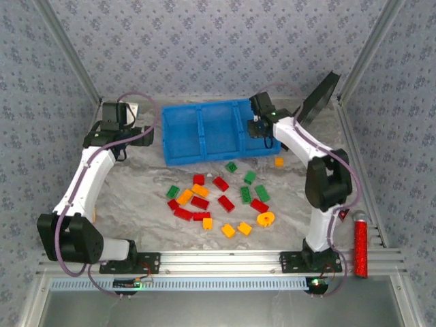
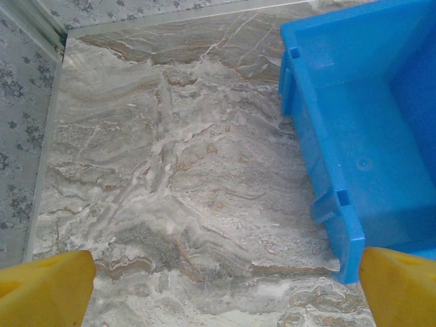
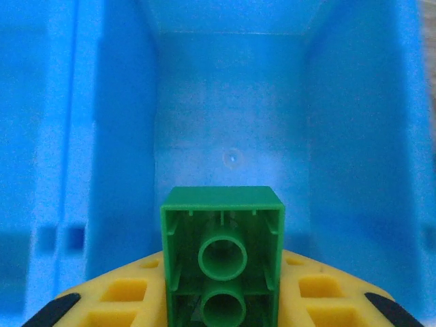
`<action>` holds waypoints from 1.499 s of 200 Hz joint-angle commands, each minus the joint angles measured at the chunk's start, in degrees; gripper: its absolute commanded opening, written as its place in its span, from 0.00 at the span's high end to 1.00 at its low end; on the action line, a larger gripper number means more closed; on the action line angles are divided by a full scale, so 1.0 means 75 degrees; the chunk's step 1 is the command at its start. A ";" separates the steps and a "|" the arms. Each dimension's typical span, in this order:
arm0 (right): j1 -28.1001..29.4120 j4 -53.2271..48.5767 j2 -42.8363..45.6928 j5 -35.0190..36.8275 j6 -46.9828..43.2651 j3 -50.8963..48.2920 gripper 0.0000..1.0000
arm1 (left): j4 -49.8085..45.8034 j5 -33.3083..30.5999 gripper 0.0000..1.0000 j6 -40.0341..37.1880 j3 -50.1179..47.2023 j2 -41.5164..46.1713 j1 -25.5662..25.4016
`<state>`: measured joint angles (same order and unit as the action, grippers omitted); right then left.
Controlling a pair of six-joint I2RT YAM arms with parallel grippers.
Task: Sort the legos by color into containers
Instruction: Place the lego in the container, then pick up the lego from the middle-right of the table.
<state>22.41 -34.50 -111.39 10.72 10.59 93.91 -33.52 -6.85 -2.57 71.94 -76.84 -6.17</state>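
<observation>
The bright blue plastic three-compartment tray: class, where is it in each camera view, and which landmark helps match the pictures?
Top external: bright blue plastic tray at the centre-back of the marbled tabletop.
Left wrist: its left end along the right edge.
Right wrist: one compartment spans the frame, behind the green lego brick in the right gripper.
Shared landmark: that tabletop, in the top and left wrist views.

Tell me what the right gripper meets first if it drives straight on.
The right gripper would press its green brick onto the blue tray floor, right-hand compartment; depth is hard to judge.
</observation>
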 commanded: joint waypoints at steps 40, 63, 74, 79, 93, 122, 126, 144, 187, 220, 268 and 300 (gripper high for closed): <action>-0.0161 -0.0739 -0.1984 -0.0082 0.0102 0.1587 0.72 | -0.0168 -0.0080 0.01 -0.0103 -0.0069 0.0164 -0.0033; -0.0161 -0.0600 -0.2122 -0.0246 0.0268 0.1489 0.70 | -0.0190 -0.0104 0.01 -0.0104 -0.0144 0.0146 -0.0032; -0.0141 -0.0658 -0.2111 -0.0223 0.0287 0.1490 0.68 | -0.0179 -0.0099 0.01 -0.0103 -0.0153 0.0115 -0.0032; -0.0130 -0.0689 -0.2094 -0.0203 0.0281 0.1483 0.68 | -0.0194 -0.0079 0.01 -0.0103 -0.0137 0.0097 -0.0034; -0.0126 -0.0790 -0.1987 -0.0203 0.0247 0.1496 0.64 | -0.0226 -0.0033 0.01 -0.0095 -0.0084 0.0014 -0.0032; -0.0129 -0.1076 -0.1540 -0.0293 0.0130 0.1487 0.59 | -0.0250 0.0047 0.01 -0.0042 -0.0007 -0.0061 -0.0034; -0.0129 -0.1106 -0.1447 -0.0287 0.0107 0.1490 0.58 | -0.0242 0.0066 0.01 -0.0039 -0.0006 -0.0067 -0.0038; -0.0102 -0.1272 -0.1015 -0.0207 0.0031 0.1408 0.52 | -0.0237 0.0126 0.01 0.0005 0.0005 -0.0073 -0.0032; 0.0035 -0.1511 0.0453 0.0006 -0.0006 0.0598 0.51 | -0.0306 0.0317 0.01 0.0061 0.0107 -0.0083 -0.0032; -0.0238 -0.1505 0.1787 -0.0188 0.0056 -0.0916 0.45 | -0.0294 0.0433 0.01 0.0082 0.0135 -0.0077 -0.0040; -0.0979 -0.1112 0.2869 -0.0550 0.0138 -0.2921 0.38 | -0.0045 0.0741 0.01 0.0444 0.0365 0.0080 -0.0033; -0.1260 -0.0568 0.2781 -0.0798 0.0282 -0.3685 0.36 | 0.0036 0.0452 0.01 0.0972 0.0811 0.0051 -0.0029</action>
<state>14.04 -42.37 -91.37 7.25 11.31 69.60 -34.35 -2.61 0.64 73.14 -77.25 -6.17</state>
